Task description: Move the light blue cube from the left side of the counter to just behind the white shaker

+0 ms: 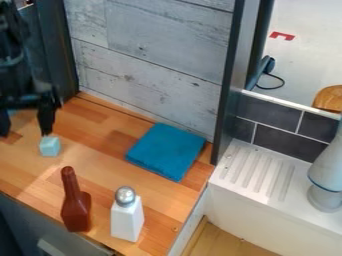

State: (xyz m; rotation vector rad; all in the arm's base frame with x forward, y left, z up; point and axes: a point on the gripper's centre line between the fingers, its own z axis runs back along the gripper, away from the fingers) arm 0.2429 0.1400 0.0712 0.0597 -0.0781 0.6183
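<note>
Pale-blue, flat-faced little cube [49, 146], by one fingertip; the tool [25, 133] stands wide open, holding nothing.

bench [92, 149]: smooth wood | folded square [167, 151]: cloth, matt — shaker [127, 220]: white plastic-looking body, shiny metallic top | bottle [77, 211]: smooth, glossy

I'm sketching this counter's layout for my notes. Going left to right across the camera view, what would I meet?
Light blue block → reddish-brown bottle → white shaker → white ridged drainboard.
</note>
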